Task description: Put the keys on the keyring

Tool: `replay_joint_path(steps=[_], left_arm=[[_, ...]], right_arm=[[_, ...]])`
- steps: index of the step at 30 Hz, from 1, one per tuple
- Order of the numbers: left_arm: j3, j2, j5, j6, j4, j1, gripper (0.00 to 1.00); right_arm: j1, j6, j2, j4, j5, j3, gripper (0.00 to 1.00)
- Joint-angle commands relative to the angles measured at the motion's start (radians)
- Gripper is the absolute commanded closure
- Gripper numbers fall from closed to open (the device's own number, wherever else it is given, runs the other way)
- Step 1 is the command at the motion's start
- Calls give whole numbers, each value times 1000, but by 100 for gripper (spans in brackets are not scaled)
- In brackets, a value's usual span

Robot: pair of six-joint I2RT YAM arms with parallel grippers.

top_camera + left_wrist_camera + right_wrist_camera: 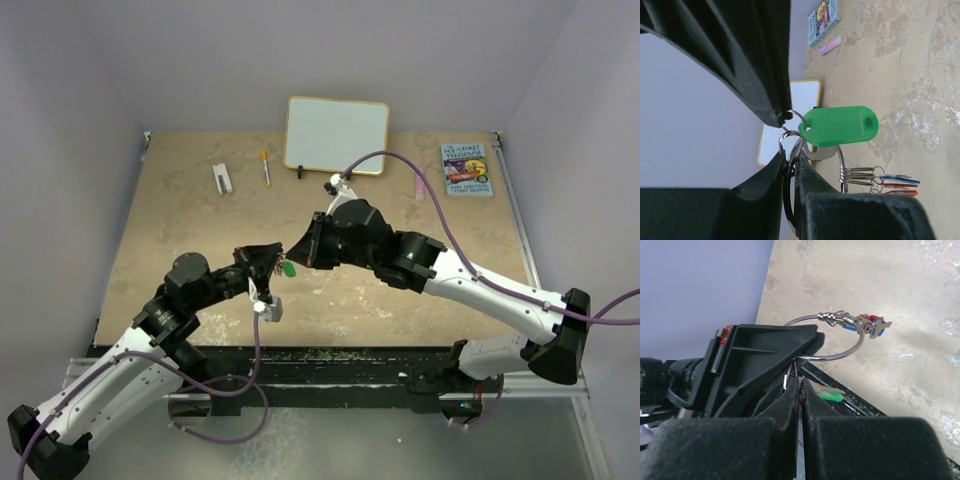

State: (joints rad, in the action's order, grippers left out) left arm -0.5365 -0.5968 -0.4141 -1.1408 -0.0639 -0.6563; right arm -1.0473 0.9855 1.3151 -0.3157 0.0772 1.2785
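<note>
The keyring (843, 160) is a thin silver wire ring carrying small keys with red and blue tags (892, 182). My left gripper (791, 152) is shut on its wire and holds it above the table. My right gripper (800, 381) is shut on the small ring of the key with the green tag (840, 125), tip to tip with the left gripper. In the right wrist view the keyring (835, 358) sticks out past the left gripper, with the tagged keys (862, 322) on its far side. In the top view both grippers (268, 262) (300, 256) meet mid-table around the green tag (288, 268).
A white framed board (337, 134) stands at the back. A yellow pen (266, 167) and a small white object (222, 178) lie to its left. A book (466, 168) and a pink item (421, 186) lie at the back right.
</note>
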Motion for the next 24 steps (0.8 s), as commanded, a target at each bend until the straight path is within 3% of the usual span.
replay_joint_path(steps=[1, 14, 24], left_arm=[[79, 40, 9, -99, 215, -18, 96], [224, 7, 31, -255, 506, -48, 96], [224, 40, 43, -261, 483, -51, 96]], right_arm=[[-7, 6, -22, 111, -28, -12, 100], [-8, -11, -50, 141, -48, -90, 100], [-8, 20, -142, 47, 22, -149, 100]])
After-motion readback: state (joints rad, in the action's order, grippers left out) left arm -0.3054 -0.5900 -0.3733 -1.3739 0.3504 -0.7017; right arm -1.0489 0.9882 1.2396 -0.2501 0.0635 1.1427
